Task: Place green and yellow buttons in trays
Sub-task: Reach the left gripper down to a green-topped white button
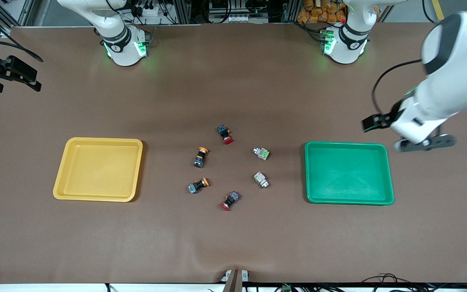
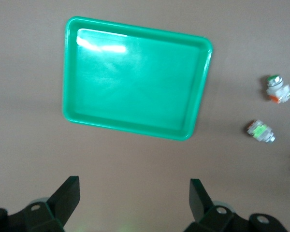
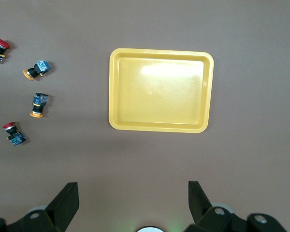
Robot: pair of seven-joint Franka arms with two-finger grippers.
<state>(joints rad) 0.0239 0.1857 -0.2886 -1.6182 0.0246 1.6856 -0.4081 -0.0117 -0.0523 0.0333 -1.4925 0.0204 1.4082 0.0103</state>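
While both arms hang above a brown table (image 1: 233,243), nothing is held in either gripper. At the left arm's end of the table, the left gripper (image 2: 134,205) hovers with its fingers spread wide; the green tray (image 2: 135,79) lies on the table close by it, empty. At the right arm's end, the right gripper (image 3: 133,205) also has its fingers wide apart, and its wrist view looks down on the empty yellow tray (image 3: 160,90).

Six small switches lie loose between the two trays, well apart from both grippers. Nearest the green tray are the two green buttons, whitish-grey with light-green parts: one (image 1: 261,153) farther from the front camera, the other (image 1: 261,179) nearer to it. Toward the yellow tray lie the two yellow buttons, dark-bodied with orange-yellow caps: one (image 1: 200,157) farther from the front camera, one (image 1: 198,185) nearer. Two red-capped switches sit between those pairs, one (image 1: 225,134) farthest from the front camera of all six, the other (image 1: 230,200) nearest to it.
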